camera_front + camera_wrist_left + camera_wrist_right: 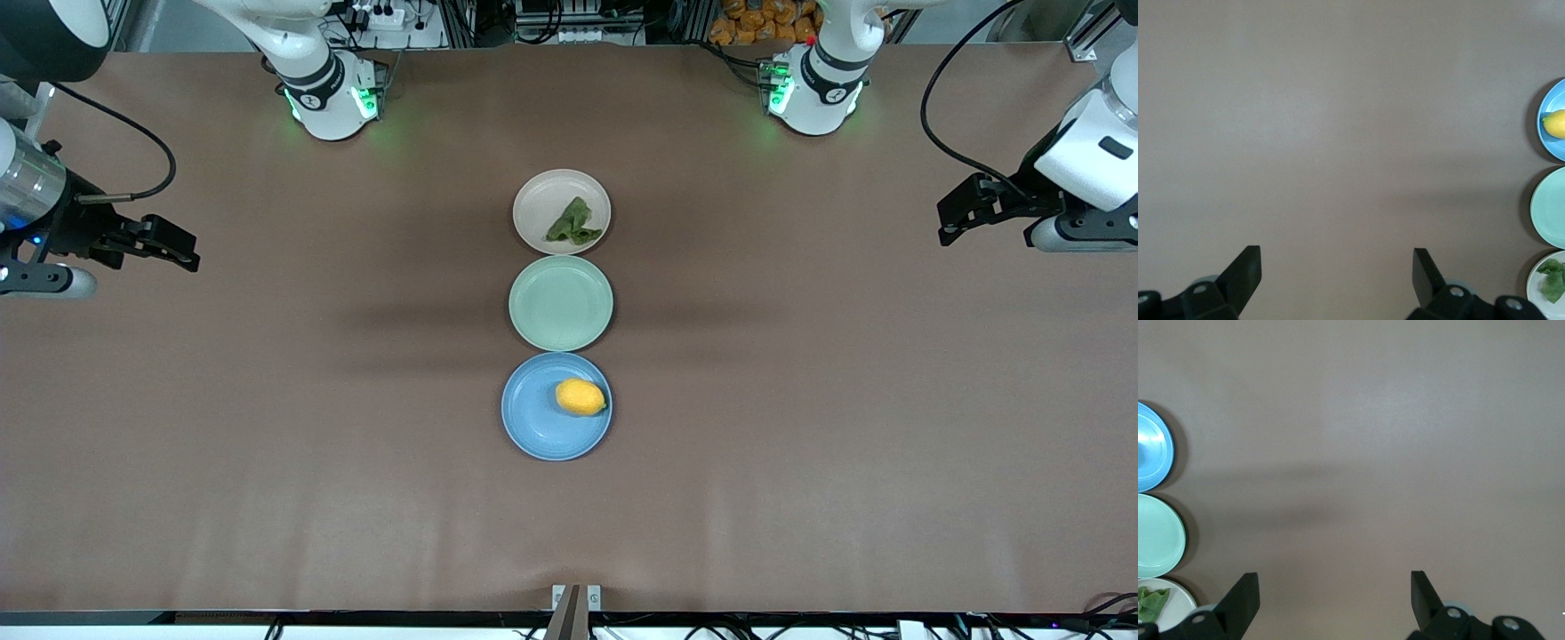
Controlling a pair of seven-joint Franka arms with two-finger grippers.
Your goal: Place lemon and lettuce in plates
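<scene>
The lemon (pixel 581 397) lies in the light blue plate (pixel 533 420), the plate nearest the front camera. The lettuce (pixel 573 222) lies in the pale pink-beige plate (pixel 538 200), the farthest of the row. My left gripper (pixel 949 222) is open and empty over bare table at the left arm's end. My right gripper (pixel 182 250) is open and empty at the right arm's end. The left wrist view shows its gripper (pixel 1337 267), the lemon (pixel 1555 124) and the lettuce (pixel 1553 283). The right wrist view shows its gripper (pixel 1335 590), the blue plate (pixel 1150 447) and the lettuce (pixel 1150 603).
A mint green plate (pixel 560 302) sits empty between the two other plates, in a row at the table's middle. The brown table (pixel 800 400) is wide and bare on both sides of the plates. The arm bases stand along the table's edge farthest from the front camera.
</scene>
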